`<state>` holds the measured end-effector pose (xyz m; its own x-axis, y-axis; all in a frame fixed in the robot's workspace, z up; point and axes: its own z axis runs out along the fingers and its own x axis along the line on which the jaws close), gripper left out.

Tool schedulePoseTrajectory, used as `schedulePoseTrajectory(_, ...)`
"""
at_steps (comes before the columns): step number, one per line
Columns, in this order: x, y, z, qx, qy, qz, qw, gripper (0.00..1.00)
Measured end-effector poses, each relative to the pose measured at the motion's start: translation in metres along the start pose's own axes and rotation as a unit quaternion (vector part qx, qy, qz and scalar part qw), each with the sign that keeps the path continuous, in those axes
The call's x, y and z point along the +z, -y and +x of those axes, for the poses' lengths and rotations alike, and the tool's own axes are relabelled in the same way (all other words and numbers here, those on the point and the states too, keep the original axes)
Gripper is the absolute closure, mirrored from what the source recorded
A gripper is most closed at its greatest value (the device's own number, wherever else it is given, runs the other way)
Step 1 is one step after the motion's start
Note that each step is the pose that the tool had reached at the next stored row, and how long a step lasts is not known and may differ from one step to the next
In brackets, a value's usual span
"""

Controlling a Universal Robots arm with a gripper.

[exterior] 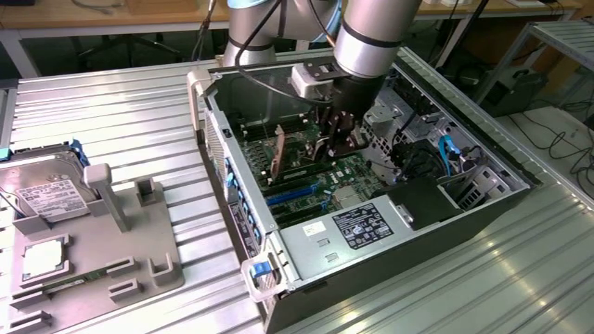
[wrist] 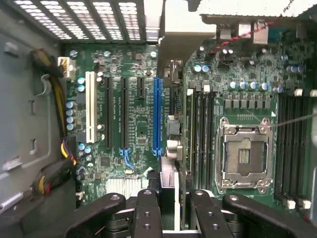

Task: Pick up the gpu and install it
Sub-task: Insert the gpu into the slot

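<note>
Pincer (wrist: 176,196) down inside the open case (exterior: 418,278), fingers (wrist: 148,208) drawn narrow on either side of the gpu (wrist: 173,148). Grips it by the end nearest the wrist, card on edge between the pads. Held upright like that, probably, so the bottom edge can meet a slot squarely. Runs straight out from the pincer toward the vented rear wall, pale bracket (wrist: 188,25) leading, presumably to line up with the back openings. Hangs over the board (wrist: 141,134), just beside the long blue slot (wrist: 157,114) and parallel to it; hard to tell whether seated or just above.

In the exterior view, pincer (exterior: 332,147) at about the centre of the case, blue slots toward seven o'clock. Farther out, across the ribbed table (exterior: 121,118) at roughly eight o'clock, a grey fixture (exterior: 102,257), with a hard drive (exterior: 42,195) resting at its far edge, well apart.
</note>
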<state>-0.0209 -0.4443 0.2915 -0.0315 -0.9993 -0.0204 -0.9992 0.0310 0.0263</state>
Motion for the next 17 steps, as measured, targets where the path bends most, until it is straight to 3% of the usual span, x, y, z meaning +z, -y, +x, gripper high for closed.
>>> schedulePoseTrajectory(2, 0.0038, -0.0002, -0.001, 0.013, 0.0003, 0.0002, 0.9999, 0.72)
schedulePoseTrajectory(4, 0.0097, -0.0088, -0.001, 0.010, 0.0004, 0.0003, 0.9999, 0.72)
schedulePoseTrajectory(9, 0.0131, -0.0093, -0.001, -0.024, -0.0005, 0.0041, 0.9997, 0.72)
schedulePoseTrajectory(11, 0.0158, -0.0155, -0.001, -0.024, -0.0005, 0.0056, 0.9997, 0.72)
schedulePoseTrajectory(17, 0.0233, -0.0214, 0.003, -0.018, -0.0003, 0.0059, 0.9998, 0.72)
